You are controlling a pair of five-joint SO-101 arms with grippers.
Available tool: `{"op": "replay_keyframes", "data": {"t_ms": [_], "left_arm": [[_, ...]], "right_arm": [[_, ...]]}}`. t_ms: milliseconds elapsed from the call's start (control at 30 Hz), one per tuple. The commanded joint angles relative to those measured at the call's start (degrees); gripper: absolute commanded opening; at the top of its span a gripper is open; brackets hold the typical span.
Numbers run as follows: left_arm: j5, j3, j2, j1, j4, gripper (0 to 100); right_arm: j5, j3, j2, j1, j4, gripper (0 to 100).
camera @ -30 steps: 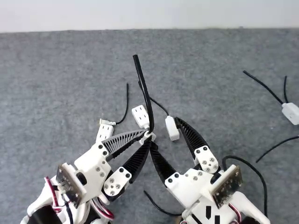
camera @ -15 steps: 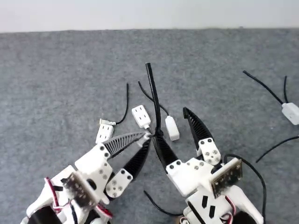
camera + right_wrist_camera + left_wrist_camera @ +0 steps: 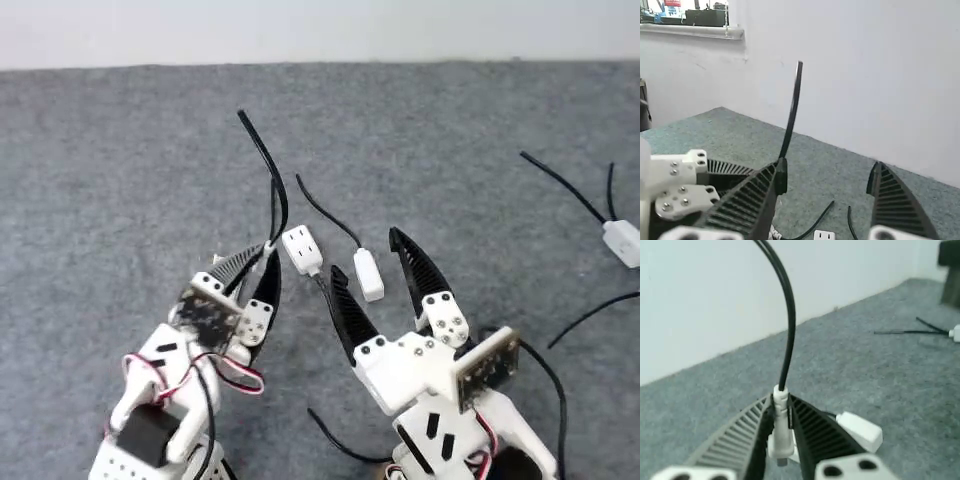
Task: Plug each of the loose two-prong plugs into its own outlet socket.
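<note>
The left gripper (image 3: pixel 258 262) is clenched on a white two-prong plug (image 3: pixel 780 432). The fingers pinch its body from both sides, and the black cord (image 3: pixel 789 325) leaves past the fingertips and arches up freely. Judgement: the body grip keeps the plug rigid for insertion while the cord stays clear of the fingers. The plug is a slim white moulding with a ribbed collar where the cord enters. Its prong end sits deep between the fingers and cannot be assessed. The outlet socket (image 3: pixel 302 250) lies on the carpet just beyond and beside the left fingertips, slots upward and unoccupied. The right gripper (image 3: pixel 365 256) is released, fingers spread wide, with a second white corded piece (image 3: pixel 369 277) lying on the carpet far below them. There is no contact. Judgement: it is not positioned to take or brace that piece.
</note>
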Motion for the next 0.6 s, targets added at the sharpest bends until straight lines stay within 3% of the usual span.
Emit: {"op": "replay_keyframes", "data": {"t_ms": [0,200,367,567], "left_arm": [[0.88,7.08,0.35,-0.44,-8.88,1],[0.88,10.42,0.44,-3.60,-14.24,1],[0.88,8.75,0.44,-8.44,-14.33,1],[0.88,6.02,0.53,-9.23,-11.08,1]], "right_arm": [[-0.70,0.70,0.40,0.40,-2.07,26.3],[-0.70,2.81,0.40,0.40,-4.62,26.3],[-0.70,3.25,0.40,0.40,-4.70,26.3],[-0.70,4.66,0.48,0.13,-4.97,26.3]]}}
